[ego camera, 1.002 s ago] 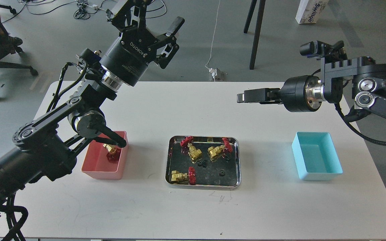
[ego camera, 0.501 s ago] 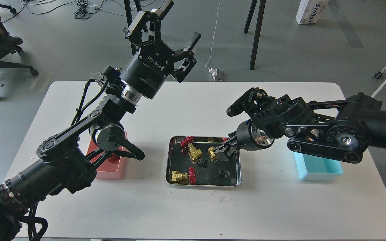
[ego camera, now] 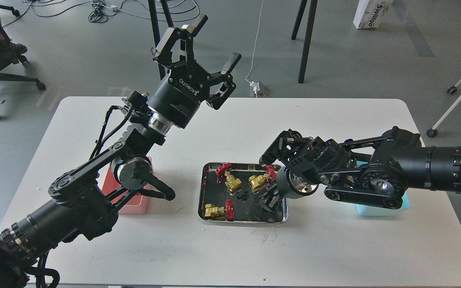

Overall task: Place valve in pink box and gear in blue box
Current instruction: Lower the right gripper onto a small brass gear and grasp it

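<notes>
Tiny black toothed gear (ego camera: 241,195) sits loose in the shiny steel tray (ego camera: 203,188) mid-table, among three brass valves. Right tool (ego camera: 267,201) dips into the tray's right side, can't tell its grip. Left tool (ego camera: 202,50) hangs wide open, empty, above the far edge.

"ROBOTIQ" stood in white letters, upside down from my view, on the body of my left end effector (ego camera: 202,42). A white carton (ego camera: 370,13) on the floor bore black lettering I couldn't read reliably.
</notes>
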You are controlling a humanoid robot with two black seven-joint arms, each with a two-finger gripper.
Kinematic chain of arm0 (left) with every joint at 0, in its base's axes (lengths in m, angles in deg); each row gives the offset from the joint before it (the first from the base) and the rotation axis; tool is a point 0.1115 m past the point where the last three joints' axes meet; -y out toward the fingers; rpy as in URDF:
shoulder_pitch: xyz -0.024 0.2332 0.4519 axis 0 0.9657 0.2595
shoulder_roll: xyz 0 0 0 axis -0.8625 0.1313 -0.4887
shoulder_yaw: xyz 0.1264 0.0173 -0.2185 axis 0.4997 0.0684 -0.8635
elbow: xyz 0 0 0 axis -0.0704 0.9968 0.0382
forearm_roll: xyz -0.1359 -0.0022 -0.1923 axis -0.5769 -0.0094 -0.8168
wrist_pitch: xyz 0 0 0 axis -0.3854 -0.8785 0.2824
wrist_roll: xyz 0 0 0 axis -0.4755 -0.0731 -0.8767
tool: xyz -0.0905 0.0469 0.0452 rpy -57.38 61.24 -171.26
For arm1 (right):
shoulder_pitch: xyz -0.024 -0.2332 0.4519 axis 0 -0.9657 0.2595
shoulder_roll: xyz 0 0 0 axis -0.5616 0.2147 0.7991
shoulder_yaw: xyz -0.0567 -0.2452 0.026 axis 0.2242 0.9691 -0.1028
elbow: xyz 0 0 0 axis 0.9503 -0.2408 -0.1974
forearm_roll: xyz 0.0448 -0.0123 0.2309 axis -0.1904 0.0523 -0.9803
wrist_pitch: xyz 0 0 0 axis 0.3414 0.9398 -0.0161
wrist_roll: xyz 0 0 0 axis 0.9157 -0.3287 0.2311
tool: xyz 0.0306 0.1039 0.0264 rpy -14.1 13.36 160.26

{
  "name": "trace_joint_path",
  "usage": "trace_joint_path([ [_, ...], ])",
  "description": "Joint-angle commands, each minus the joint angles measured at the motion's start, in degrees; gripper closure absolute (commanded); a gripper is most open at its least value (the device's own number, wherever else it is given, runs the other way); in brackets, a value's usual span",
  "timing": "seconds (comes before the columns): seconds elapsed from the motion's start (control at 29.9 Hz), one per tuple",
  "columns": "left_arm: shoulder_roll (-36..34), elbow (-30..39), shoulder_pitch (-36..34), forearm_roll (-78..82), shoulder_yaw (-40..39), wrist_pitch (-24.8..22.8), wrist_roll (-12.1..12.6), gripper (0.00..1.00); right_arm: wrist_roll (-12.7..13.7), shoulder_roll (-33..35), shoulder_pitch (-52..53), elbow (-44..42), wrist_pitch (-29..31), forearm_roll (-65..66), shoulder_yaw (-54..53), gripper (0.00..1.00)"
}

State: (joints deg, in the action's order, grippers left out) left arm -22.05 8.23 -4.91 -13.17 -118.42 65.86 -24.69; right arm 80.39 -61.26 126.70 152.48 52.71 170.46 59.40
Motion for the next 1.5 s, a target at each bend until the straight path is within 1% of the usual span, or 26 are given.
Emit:
trace_joint_path([
  [0.0, 0.22, -0.06, 0.06, 0.02, 0.06, 0.03, 0.0, 0.04, 0.09, -0.54, -1.25, -0.7, 0.0, 0.12, 0.0, 0.38],
  [0.17, 0.22, -0.32, 0.15, 0.02, 0.15, 0.03, 0.0, 0.04, 0.01, -3.96, -2.4, -3.78, 0.0, 0.03, -0.09, 0.38],
  [0.47, 0.22, -0.76, 0.24, 0.02, 0.32, -0.06, 0.0, 0.03, 0.18, -6.78, -3.01, -5.36, 0.0, 0.03, 0.0, 0.39],
  [0.8, 0.22, -0.76, 0.68, 0.11, 0.41, -0.15, 0.0, 0.03, 0.71, -6.96, -4.07, -6.42, 0.0, 3.63, 1.06, 0.41],
  [1.07, 0.22, -0.94, 0.85, 0.2, 0.59, -0.15, 0.0, 0.03, 0.8, -6.96, -4.95, -6.94, 0.0, 3.81, 1.06, 0.42],
  [1.17, 0.22, -0.94, 0.94, 0.2, 0.67, -0.15, 0.0, 0.03, 0.71, -6.96, -5.04, -7.04, 0.0, 3.81, 1.06, 0.44],
  [1.47, 0.83, -1.64, 1.38, 0.29, 0.67, -0.32, 0.0, 0.03, 0.71, -6.78, -4.86, -6.77, 0.0, 3.81, 0.97, 0.59],
])
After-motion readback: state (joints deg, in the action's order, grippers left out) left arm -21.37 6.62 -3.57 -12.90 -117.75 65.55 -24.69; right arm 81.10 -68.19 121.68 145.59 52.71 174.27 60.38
